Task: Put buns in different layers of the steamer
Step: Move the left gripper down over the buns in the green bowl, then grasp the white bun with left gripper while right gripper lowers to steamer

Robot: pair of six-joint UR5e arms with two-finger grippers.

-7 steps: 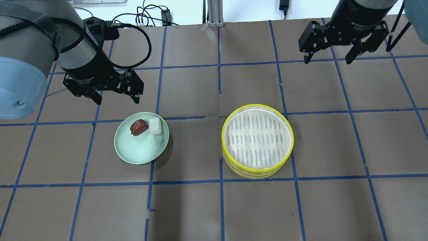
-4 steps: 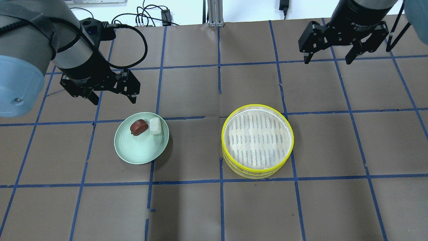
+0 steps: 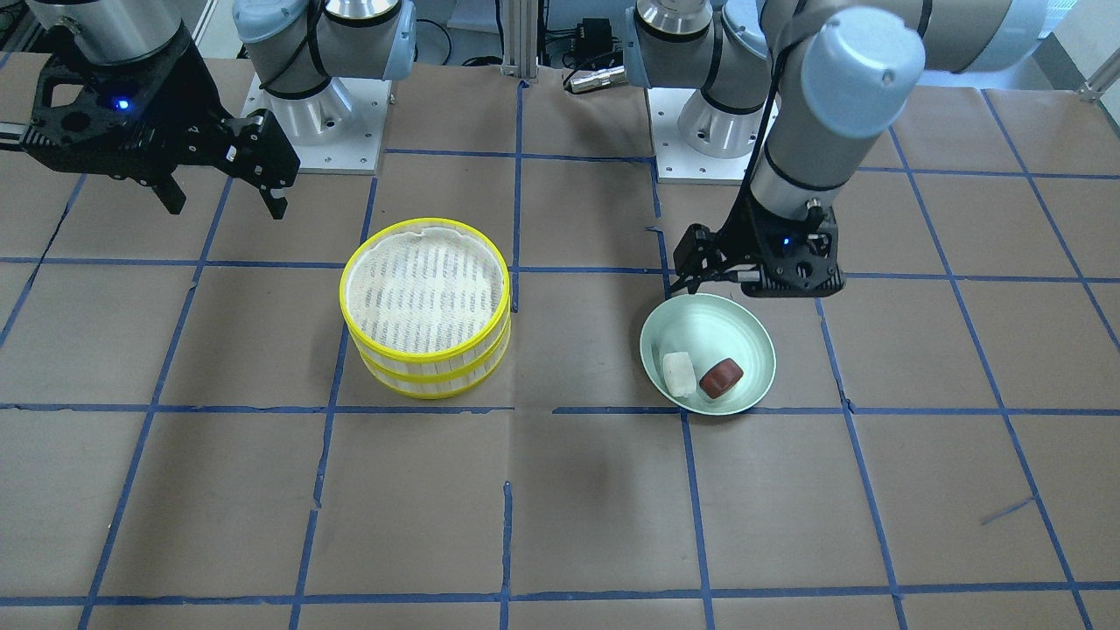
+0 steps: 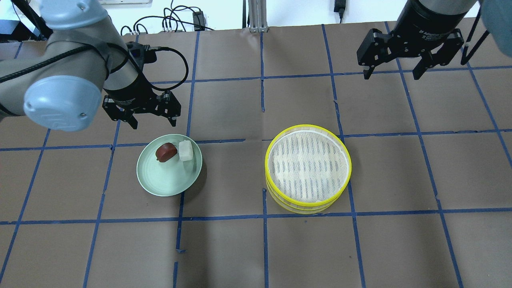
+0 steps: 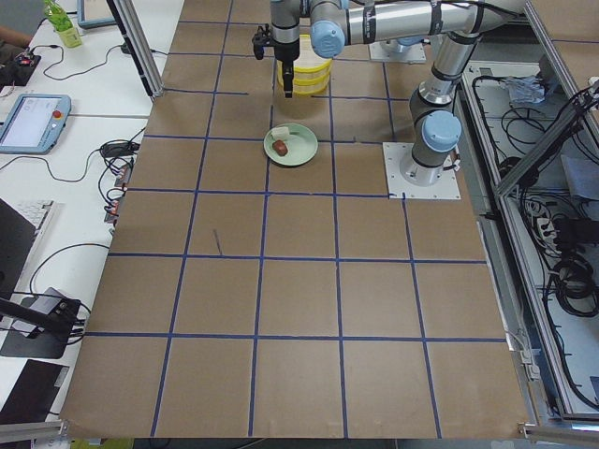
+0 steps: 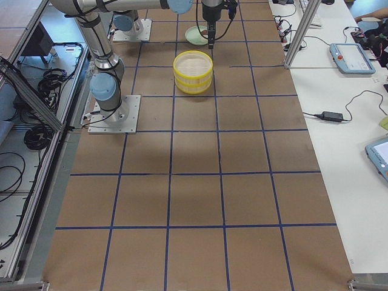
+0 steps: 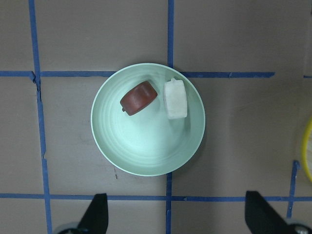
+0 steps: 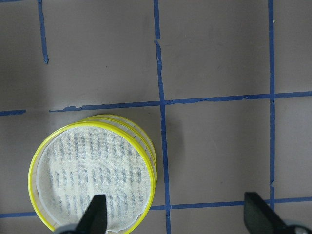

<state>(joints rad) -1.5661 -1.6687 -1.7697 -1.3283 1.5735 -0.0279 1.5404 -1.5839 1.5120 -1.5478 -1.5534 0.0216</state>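
The reddish-brown bun (image 4: 166, 152) and the cream-white bun (image 4: 185, 151) lie side by side on the far part of a pale green plate (image 4: 164, 180). In the left wrist view the brown bun (image 7: 139, 98) and the white bun (image 7: 175, 99) touch or nearly touch. The two-tier steamer (image 4: 308, 166) with yellow rims stands to the plate's right, its two layers stacked and its liner bare. My left gripper (image 4: 154, 121) is open and empty, hovering just beyond the plate's far edge. My right gripper (image 4: 391, 75) is open and empty, high and beyond the steamer.
The brown table cover carries a grid of blue tape lines (image 4: 264, 108). Cables (image 4: 172, 20) and a metal post (image 4: 256, 16) sit along the far edge. In the right wrist view the steamer (image 8: 92, 180) lies at the lower left.
My left gripper has moved down and a little right, nearer the plate. The right gripper, buns, plate and steamer have stayed put.
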